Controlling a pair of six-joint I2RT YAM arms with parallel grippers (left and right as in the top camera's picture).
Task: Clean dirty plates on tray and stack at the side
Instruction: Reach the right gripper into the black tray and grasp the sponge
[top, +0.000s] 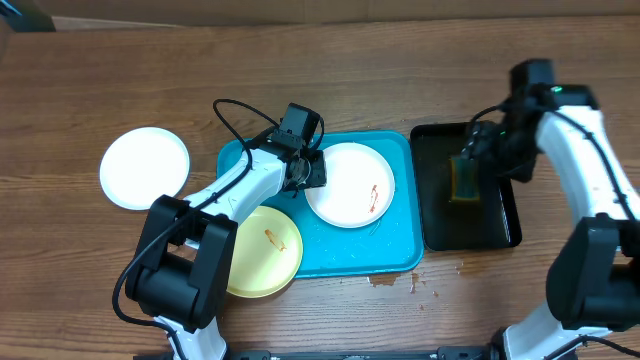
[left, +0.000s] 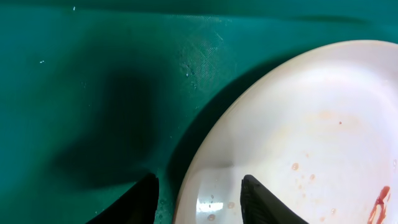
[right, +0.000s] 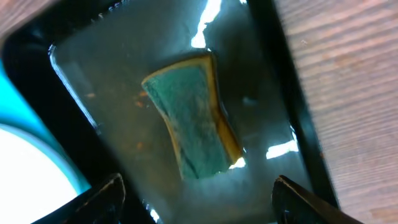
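The turquoise tray (top: 395, 250) holds a white plate (top: 350, 185) with a red smear and a pale yellow plate (top: 262, 255) with a smear that overhangs its front left corner. A clean white plate (top: 145, 167) lies on the table to the left. My left gripper (top: 310, 170) is open, its fingers astride the left rim of the white plate (left: 298, 143) over the tray (left: 93, 93). My right gripper (top: 478, 140) is open above a green and yellow sponge (right: 193, 121) lying in the black tray (top: 500, 225).
The black tray (right: 280, 74) holds shallow water round the sponge (top: 464, 180). Small brown spots mark the wood table (top: 400, 282) in front of the turquoise tray. A cable loops above my left arm.
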